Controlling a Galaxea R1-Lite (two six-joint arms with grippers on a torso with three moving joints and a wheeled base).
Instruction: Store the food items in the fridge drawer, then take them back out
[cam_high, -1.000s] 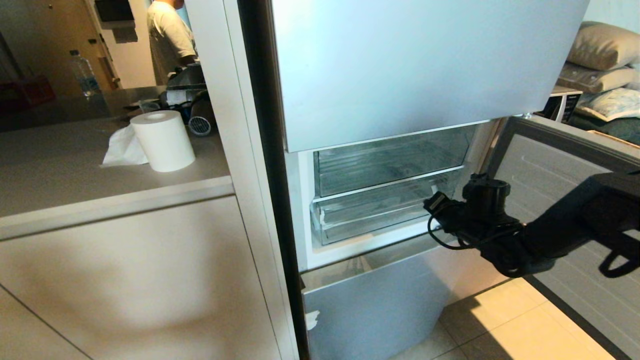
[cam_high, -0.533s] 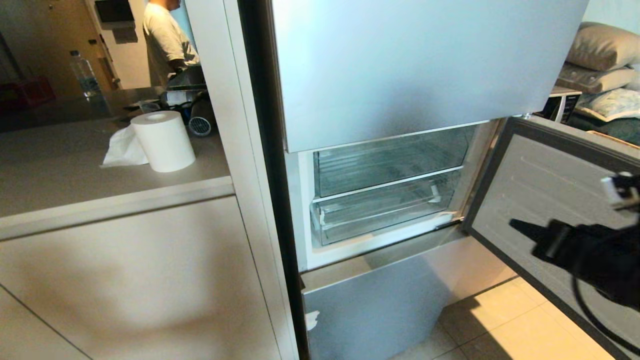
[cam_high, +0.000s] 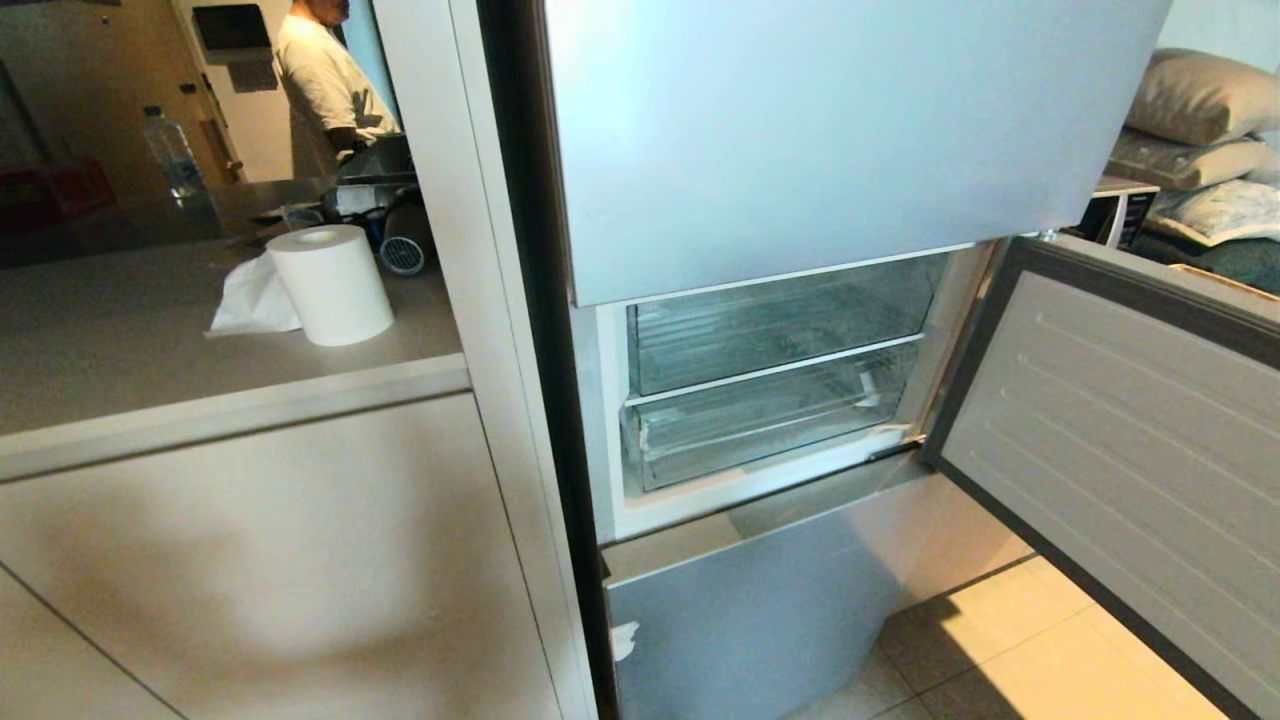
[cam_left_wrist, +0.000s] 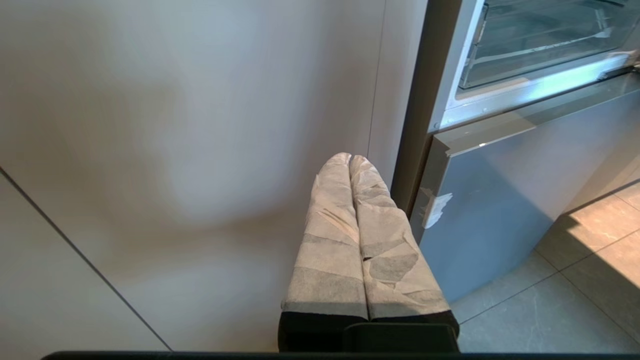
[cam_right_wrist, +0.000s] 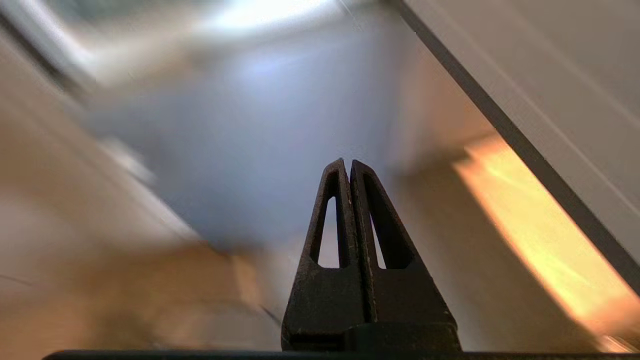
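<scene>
The fridge's middle compartment stands open, and inside it the clear plastic fridge drawer (cam_high: 760, 425) sits pushed in below a second clear bin (cam_high: 780, 330); both look empty. The drawer (cam_left_wrist: 540, 45) also shows in the left wrist view. The food items are out of view. My left gripper (cam_left_wrist: 350, 157), its fingers wrapped in pale tape, is shut on nothing and hangs low beside the cabinet front, left of the fridge. My right gripper (cam_right_wrist: 348, 162) is shut and empty, pointing nearly level toward the fridge's lower panel near the open door. Neither arm shows in the head view.
The open door (cam_high: 1120, 440) swings out to the right of the compartment. The silver-blue panels above (cam_high: 830, 130) and below (cam_high: 750, 610) are closed. Left of the fridge is a counter (cam_high: 150, 370) with a paper roll (cam_high: 330, 283). A person (cam_high: 325, 85) stands behind it.
My right arm has pulled away from the front of the drawers, moving right until it left the head view. The drawers and door have not moved.
</scene>
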